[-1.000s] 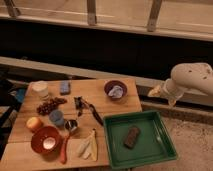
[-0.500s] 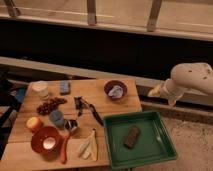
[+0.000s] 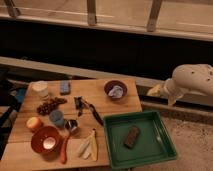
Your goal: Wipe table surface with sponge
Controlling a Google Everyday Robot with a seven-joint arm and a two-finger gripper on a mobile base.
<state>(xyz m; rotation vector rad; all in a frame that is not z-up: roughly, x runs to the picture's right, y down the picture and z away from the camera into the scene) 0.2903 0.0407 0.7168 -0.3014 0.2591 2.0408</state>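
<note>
Pincer (image 3: 156, 91) unmoved, rt of table surface (image 3: 90, 89)

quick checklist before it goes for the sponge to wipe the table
1. Small blue rectangular sponge found on the far-left part of the light tan plank tabletop: ok
2. Nothing lying on the sponge: ok
3. Gripper open and empty: ok
4. Gripper near the sponge: not ok, it hangs beyond the table's right edge
5. Room beside the sponge: cannot tell, the white cup stands close on its left
6. Tabletop free for wiping: not ok, the dark red bowl, green plastic tray and other items crowd it
</note>
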